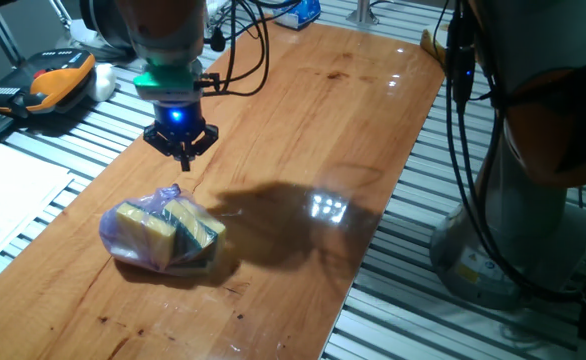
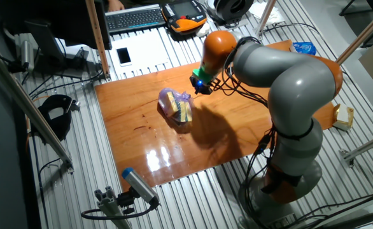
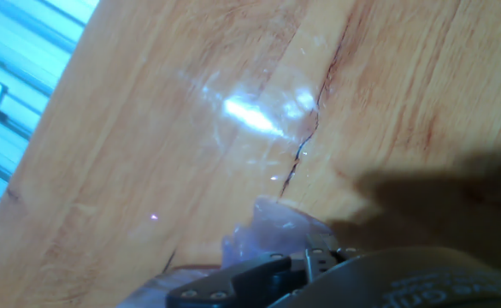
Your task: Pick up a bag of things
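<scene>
Item: bag of things (image 1: 163, 234), resting mid-counter (image 1: 353, 120), ungrasped. Gripper (image 1: 182, 150) above its knotted top, jaws together, empty. Advised: open, descend on knot.

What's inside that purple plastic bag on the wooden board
Through the bag show yellow sponge blocks with green faces, at least two. Its underside and far side are hidden, so the full count is unclear.

One bag of things (image 1: 163, 236) holding yellow sponge blocks (image 1: 145, 224) lies on one wooden board (image 1: 313, 130), with one gripper (image 1: 182, 150) above the board.
</scene>
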Robot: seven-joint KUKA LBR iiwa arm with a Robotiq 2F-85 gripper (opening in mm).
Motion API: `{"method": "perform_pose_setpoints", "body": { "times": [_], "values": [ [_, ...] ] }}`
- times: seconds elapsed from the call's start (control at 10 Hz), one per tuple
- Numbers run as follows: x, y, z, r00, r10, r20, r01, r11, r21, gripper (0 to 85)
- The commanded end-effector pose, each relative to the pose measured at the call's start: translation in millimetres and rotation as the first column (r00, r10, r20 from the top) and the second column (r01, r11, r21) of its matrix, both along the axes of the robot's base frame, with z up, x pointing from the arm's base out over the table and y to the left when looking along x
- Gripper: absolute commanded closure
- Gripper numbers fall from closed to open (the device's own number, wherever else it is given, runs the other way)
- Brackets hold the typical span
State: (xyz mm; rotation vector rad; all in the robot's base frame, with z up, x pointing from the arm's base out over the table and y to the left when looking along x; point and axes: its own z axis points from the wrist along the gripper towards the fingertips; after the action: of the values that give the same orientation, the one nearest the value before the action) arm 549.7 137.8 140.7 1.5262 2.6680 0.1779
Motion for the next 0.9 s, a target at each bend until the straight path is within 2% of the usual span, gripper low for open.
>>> {"method": "perform_pose_setpoints", "body": {
  "times": [0.0,0.2,0.4,0.7,0.8],
  "values": [
    [-0.3,1.5,1.0,1.0,-0.01,0.004,0.01,1.0,0.003,85.0],
    [-0.2,5.7,0.9,1.0,-0.011,-0.012,0.011,0.999,-0.031,51.0],
    [-1.1,8.4,1.9,1.0,-0.005,-0.015,0.005,0.999,-0.033,51.0],
    [0.3,13.9,0.6,1.0,-0.028,0.0,0.028,0.998,-0.054,51.0],
    [0.7,16.7,-0.9,0.999,-0.042,0.003,0.042,0.998,-0.052,51.0]
  ]
}}
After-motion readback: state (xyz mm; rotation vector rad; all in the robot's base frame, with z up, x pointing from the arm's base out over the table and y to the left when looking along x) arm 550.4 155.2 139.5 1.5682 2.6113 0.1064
